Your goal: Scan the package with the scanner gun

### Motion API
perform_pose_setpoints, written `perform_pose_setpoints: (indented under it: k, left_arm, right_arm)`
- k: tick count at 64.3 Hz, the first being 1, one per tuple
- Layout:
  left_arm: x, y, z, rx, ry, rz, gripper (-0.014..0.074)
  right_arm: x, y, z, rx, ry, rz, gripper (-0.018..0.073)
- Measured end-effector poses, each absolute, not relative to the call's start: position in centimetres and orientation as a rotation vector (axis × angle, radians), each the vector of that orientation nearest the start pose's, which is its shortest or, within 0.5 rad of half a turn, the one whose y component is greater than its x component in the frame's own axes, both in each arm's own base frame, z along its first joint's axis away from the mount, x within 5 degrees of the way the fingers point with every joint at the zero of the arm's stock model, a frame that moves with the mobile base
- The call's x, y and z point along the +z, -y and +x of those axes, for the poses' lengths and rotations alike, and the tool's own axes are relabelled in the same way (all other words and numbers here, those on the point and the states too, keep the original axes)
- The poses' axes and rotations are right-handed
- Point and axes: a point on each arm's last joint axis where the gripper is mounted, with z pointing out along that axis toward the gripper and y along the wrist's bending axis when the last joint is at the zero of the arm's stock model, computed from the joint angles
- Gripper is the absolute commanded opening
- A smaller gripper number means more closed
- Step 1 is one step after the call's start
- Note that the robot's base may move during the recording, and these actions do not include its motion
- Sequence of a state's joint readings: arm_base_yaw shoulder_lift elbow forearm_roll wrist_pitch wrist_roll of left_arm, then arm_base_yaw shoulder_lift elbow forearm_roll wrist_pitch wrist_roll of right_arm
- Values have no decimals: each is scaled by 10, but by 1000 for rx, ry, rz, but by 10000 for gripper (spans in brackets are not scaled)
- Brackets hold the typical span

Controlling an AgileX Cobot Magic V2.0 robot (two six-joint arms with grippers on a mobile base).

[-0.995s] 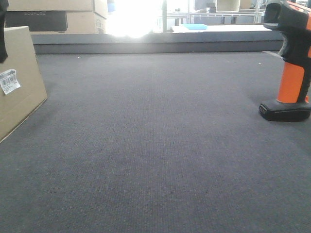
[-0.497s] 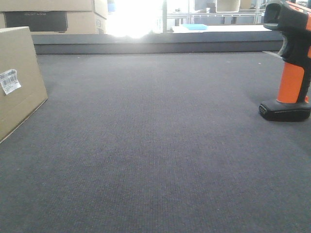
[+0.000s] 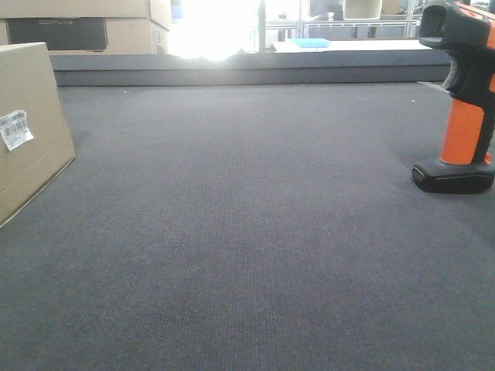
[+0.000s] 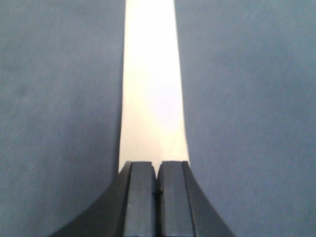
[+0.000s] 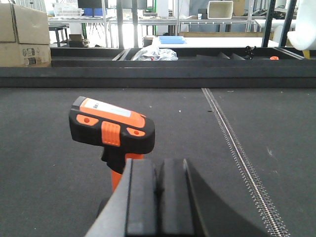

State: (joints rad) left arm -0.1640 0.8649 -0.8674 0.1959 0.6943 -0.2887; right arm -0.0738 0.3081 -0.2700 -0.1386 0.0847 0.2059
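The package (image 3: 31, 147), a tan cardboard box with a white barcode label (image 3: 14, 129), stands at the left edge of the grey mat. In the left wrist view its narrow top face shows as a pale strip (image 4: 152, 84). My left gripper (image 4: 157, 163) hangs above that strip with its jaws shut and empty. The scanner gun (image 3: 464, 116), black with an orange handle, stands upright on its flat base at the right edge. It also shows in the right wrist view (image 5: 111, 131). My right gripper (image 5: 158, 162) is shut and empty just in front of it, not touching.
Stacked cardboard boxes with a dark printed panel (image 3: 77, 27) stand at the back left. A raised dark ledge (image 3: 247, 71) runs along the mat's far edge. A zipper-like seam (image 5: 237, 148) crosses the mat to the right of the scanner gun.
A dark part of my left arm showed in front of the package's top left corner two seconds ago. It has left the front view. The package and the scanner gun have not moved.
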Motion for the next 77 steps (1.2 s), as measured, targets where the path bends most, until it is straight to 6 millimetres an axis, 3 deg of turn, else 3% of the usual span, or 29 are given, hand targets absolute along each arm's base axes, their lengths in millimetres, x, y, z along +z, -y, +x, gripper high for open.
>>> perform_pose_setpoints:
  k: [28, 38, 61, 77]
  left_arm:
    - [311, 15, 119, -115, -1784, 53, -111]
    - [297, 13, 104, -129, -1725, 59, -111]
    - [299, 0, 65, -53, -1593, -13, -111]
    - [301, -8, 54, 40, -1545, -110, -111]
  right_arm:
    - [276, 1, 83, 42, -1610, 58, -160]
    - [274, -5, 83, 97, -1633, 0, -160]
    - [279, -11, 82, 148, -1616, -56, -160]
    - [280, -11, 82, 151, -1602, -56, -160]
